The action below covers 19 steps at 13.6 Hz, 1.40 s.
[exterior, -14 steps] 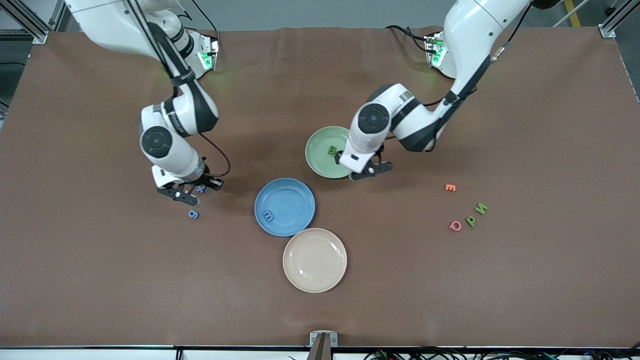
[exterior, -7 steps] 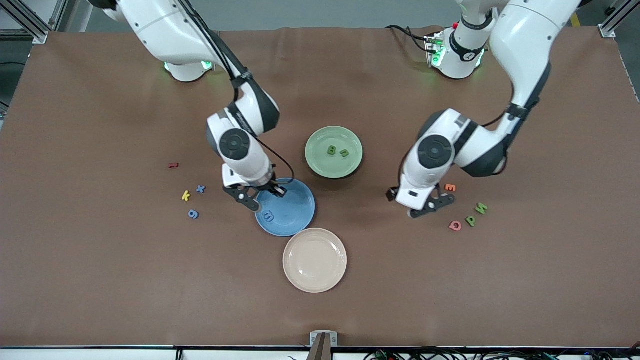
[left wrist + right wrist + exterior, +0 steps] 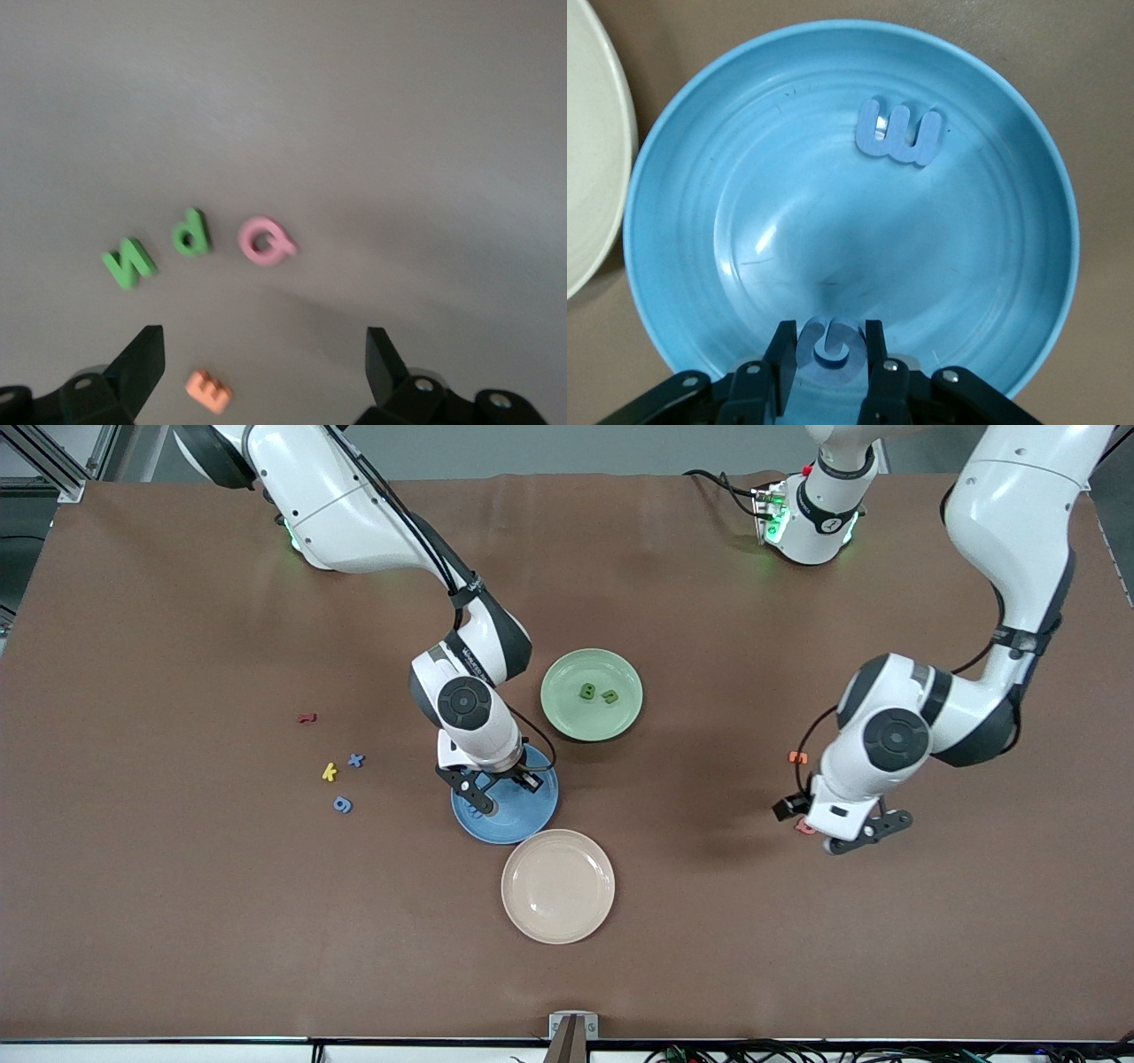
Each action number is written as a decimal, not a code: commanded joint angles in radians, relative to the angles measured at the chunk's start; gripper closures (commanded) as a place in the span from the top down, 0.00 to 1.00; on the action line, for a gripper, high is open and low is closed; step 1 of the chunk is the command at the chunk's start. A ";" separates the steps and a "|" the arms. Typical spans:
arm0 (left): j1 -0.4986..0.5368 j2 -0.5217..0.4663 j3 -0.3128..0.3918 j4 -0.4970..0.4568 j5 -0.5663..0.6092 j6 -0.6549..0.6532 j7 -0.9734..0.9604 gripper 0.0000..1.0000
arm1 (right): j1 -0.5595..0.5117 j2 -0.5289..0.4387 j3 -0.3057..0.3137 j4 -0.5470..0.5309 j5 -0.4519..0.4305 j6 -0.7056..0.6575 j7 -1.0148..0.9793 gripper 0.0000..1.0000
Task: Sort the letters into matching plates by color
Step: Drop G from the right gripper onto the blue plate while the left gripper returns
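Note:
My right gripper [image 3: 500,786] hangs low over the blue plate [image 3: 523,825], shut on a round blue letter [image 3: 830,347]. A second blue letter [image 3: 898,135] lies in that plate [image 3: 744,177]. Two more blue letters [image 3: 355,760] [image 3: 343,805] lie on the table toward the right arm's end. The green plate [image 3: 576,722] holds two green letters [image 3: 586,690] [image 3: 609,696]. My left gripper [image 3: 833,824] is open above the table toward the left arm's end. Its wrist view shows a green N [image 3: 128,263] and a green P [image 3: 190,233] on the cloth.
A cream plate [image 3: 558,886] touches the blue plate on the side nearer the front camera. A pink Q [image 3: 265,241] and an orange E [image 3: 208,390] lie by the green letters. A yellow letter [image 3: 329,771] and a red one [image 3: 306,716] lie near the loose blue letters.
My right arm carried a blue letter from the loose letters over to the blue plate. My left arm left a second green letter in the green plate and swung out over the N, P and Q.

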 commanded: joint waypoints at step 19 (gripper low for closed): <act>0.149 0.076 0.022 -0.104 0.015 0.228 -0.023 0.53 | -0.424 -0.211 -0.017 -0.047 -0.097 -0.293 -0.864 1.00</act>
